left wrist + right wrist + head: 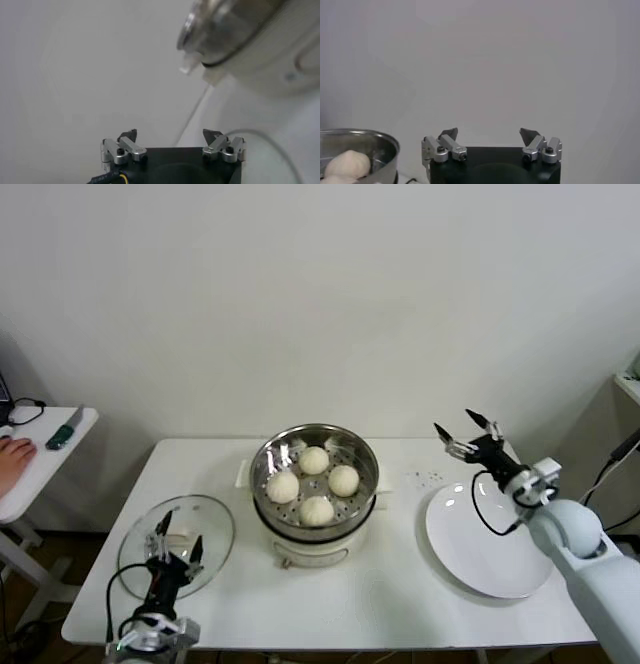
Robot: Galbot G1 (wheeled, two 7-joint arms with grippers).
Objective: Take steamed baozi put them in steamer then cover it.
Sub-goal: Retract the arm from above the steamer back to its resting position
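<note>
White wall behind, the surface (400,604) carries, from left to right, the cover (178,546) lying flat under the released, empty left tool (177,545), which is well above the cover, the steamer (314,474) holding four steamed baozi (314,484), and the right tool (466,432), spread and empty.

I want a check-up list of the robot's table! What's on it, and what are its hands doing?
Surface: white table, looks clean.
Job's things: four baozi already in the steamer; glass cover lies flat on the table to its left, not on yet.
Clutter: empty white plate on the right.
Grippers: left gripper open above the cover; right gripper open, raised above the plate's far edge, holding nothing.
Cables: black cable looped along the right arm.
Surroundings: side table on the left, a person's hand resting on it.
</note>
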